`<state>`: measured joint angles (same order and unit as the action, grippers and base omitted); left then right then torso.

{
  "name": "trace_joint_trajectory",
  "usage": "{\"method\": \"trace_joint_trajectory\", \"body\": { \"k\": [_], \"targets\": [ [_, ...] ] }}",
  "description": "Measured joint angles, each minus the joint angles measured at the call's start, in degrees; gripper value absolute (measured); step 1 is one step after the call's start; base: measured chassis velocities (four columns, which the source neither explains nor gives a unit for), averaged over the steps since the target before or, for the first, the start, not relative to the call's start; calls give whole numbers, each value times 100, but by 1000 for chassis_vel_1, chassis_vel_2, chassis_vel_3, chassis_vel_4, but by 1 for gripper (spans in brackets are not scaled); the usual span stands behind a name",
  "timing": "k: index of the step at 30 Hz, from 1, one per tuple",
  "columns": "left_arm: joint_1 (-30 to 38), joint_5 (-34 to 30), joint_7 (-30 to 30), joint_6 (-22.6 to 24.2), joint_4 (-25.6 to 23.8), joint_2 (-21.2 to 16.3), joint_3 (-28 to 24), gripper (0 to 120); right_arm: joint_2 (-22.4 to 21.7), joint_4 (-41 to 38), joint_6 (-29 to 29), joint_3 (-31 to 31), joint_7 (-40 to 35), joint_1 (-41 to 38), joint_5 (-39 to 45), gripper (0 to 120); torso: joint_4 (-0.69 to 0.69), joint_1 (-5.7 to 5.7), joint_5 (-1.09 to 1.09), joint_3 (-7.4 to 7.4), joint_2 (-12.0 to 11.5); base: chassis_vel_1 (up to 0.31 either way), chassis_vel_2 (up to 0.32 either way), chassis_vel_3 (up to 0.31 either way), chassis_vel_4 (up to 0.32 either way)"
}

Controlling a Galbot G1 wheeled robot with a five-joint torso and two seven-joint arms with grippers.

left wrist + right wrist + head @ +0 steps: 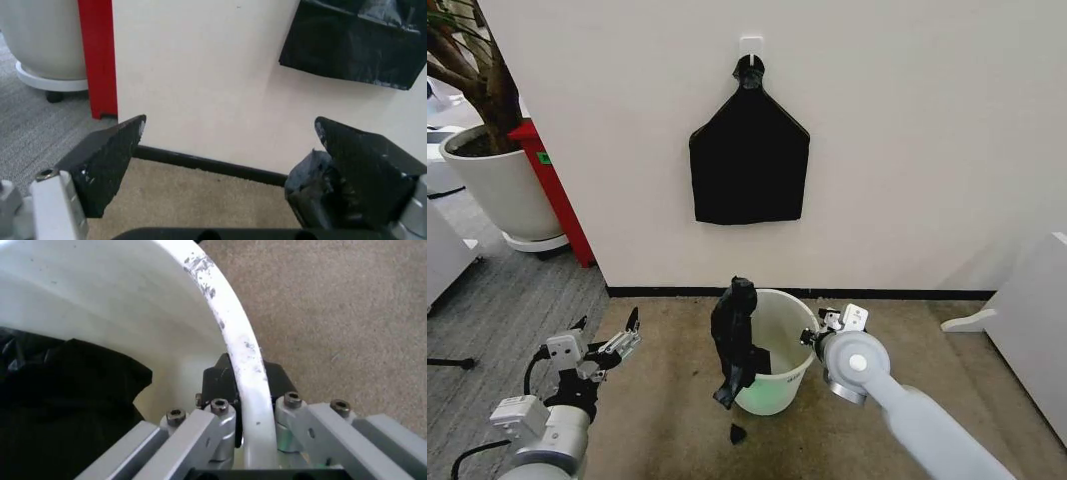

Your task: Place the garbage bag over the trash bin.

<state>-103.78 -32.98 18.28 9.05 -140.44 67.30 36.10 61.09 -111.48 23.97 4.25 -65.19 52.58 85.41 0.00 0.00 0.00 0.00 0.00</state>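
The thin, glossy, wrinkled black plastic garbage bag hangs crumpled over the left side of the rim of the trash bin, a small round bucket of pale translucent plastic standing on the beige carpet floor close to the cream wall; part of the bag lies inside the bucket, part trails down its outer side, and a small black scrap lies on the carpet just before it. The right gripper sits at the bucket's right side, its fingers pinching the rolled rim between them, one inside the wall and one outside. The left gripper hovers to the left of the bucket, apart from it, its dark fingers spread wide with nothing between them. On the wall above, a flat black rectangular bundle hangs from a white hook. Farther left stand a red panel and a large white plant pot holding a tree.
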Motion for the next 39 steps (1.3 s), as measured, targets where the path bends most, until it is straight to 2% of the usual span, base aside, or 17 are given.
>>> {"method": "trace_joint_trajectory", "body": {
  "k": [3, 6, 7, 16, 21, 23, 24, 28, 33, 34, 37, 39],
  "targets": [
    [-8, 0, 1, 9, -11, 16, 2, 100, -4, 0, 25, 28, 38, 18, -2, 1, 0, 0, 0, 0, 0, 0, 0, 0, 0],
    [-17, -9, 12, 90, -55, 7, 3, 100, -13, -5, 28, 37, 99, 48, -33, 13, 0, 0, 0, 0, 0, 0, 0, 0, 0],
    [-17, -9, 12, 90, -55, 7, 3, 100, -13, -5, 28, 37, 99, 48, -33, 13, 0, 0, 0, 0, 0, 0, 0, 0, 0],
    [53, -133, 48, 217, -118, -200, 4, 100, -108, -152, 29, -58, 152, 146, -67, 48, 0, 0, 0, 0, -1, 0, 0, 0, 0],
    [205, -414, 195, 436, -157, -548, -2, 100, -316, -548, -9, -388, 225, 391, -161, 68, 1, 0, 1, 0, -1, 0, 0, 0, 0],
    [258, -507, 227, 477, -158, -645, -4, 100, -378, -658, -9, -470, 301, 488, -224, 70, 0, 0, 0, 0, -1, 0, 0, 0, 0],
    [348, -656, 265, 552, -157, -783, -12, 100, -459, -783, -10, -543, 444, 618, -411, 77, 0, 0, 0, 0, -1, 0, 0, 0, 0],
    [799, -1100, 354, 887, -15, -1208, -118, 100, -726, -1050, -261, -702, 1259, 1133, -1787, 92, -1, 0, -1, 0, -1, 0, 0, 0, 0],
    [1129, -1336, 398, 1164, 110, -1435, -215, 100, -838, -1124, -548, -713, 1609, 1419, -2555, 99, -3, 0, 1, 0, -1, 0, 0, 0, 0],
    [1251, -1397, 422, 1331, 159, -1524, -251, 100, -851, -1154, -602, -719, 1655, 1485, -2702, 100, -3, 0, 1, 0, -1, 0, 0, 0, 0],
    [1725, -1624, 575, 2212, 315, -1886, -433, 100, -763, -1302, -733, -738, 1618, 1672, -2990, 100, 0, 0, 0, 0, -1, 0, 0, 0, 0],
    [1840, -1743, 612, 2347, 356, -1947, -478, 100, -746, -1316, -748, -738, 1608, 1691, -3035, 100, 1, 0, 0, 0, -1, 0, 0, 0, 0]
  ]
}}
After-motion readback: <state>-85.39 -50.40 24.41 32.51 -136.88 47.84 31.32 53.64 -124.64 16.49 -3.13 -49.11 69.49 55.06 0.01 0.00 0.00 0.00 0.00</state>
